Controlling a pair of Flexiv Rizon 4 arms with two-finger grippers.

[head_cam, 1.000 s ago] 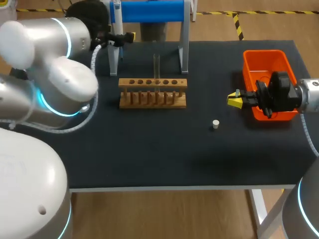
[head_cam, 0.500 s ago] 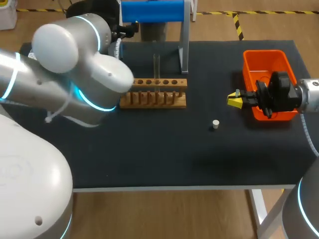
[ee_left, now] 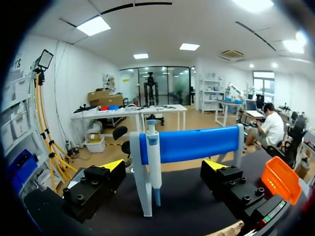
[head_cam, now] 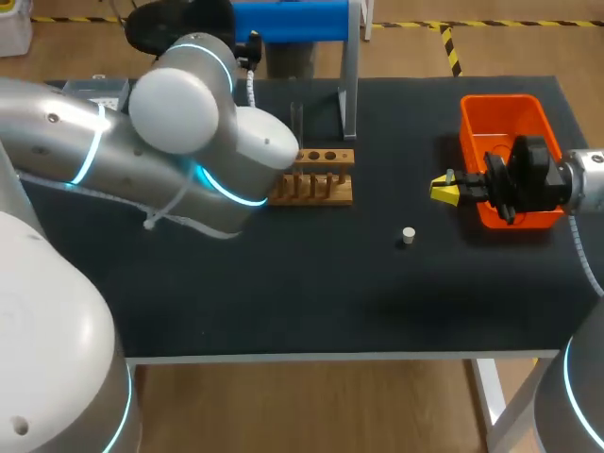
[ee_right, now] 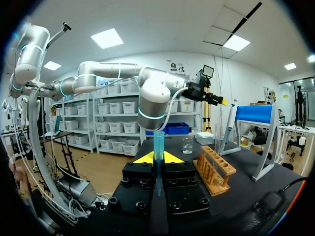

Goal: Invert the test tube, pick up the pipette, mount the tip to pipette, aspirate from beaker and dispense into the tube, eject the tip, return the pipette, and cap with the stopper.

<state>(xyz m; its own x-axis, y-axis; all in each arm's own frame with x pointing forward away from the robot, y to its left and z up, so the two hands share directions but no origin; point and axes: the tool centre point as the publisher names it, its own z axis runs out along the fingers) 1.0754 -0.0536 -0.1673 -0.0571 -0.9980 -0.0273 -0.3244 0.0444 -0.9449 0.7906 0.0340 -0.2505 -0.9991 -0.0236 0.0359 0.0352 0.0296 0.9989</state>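
In the left wrist view the blue-and-white pipette [ee_left: 153,162] hangs on the stand's blue bar [ee_left: 197,143]. It is just ahead of my open left gripper [ee_left: 165,168], which touches nothing. From the head view, that gripper [head_cam: 247,45] is at the back by the stand. My right gripper [head_cam: 442,190] hovers left of the orange bin [head_cam: 472,113], shut on a blue pipette tip [ee_right: 158,143] that points up between its fingers. A clear test tube [head_cam: 296,118] stands upright in the wooden rack [head_cam: 326,179]. The white stopper [head_cam: 408,235] lies on the mat. A beaker [ee_right: 187,145] sits left of the rack.
My left arm's big white links [head_cam: 189,151] lie over the left half of the rack and the table's left side. The stand's right leg [head_cam: 347,94] rises just behind the rack. The dark mat [head_cam: 311,293] ends at the table's front edge.
My left arm has swung right and toward the back, and now covers the left half of the rack. The right arm and the tip have not moved.
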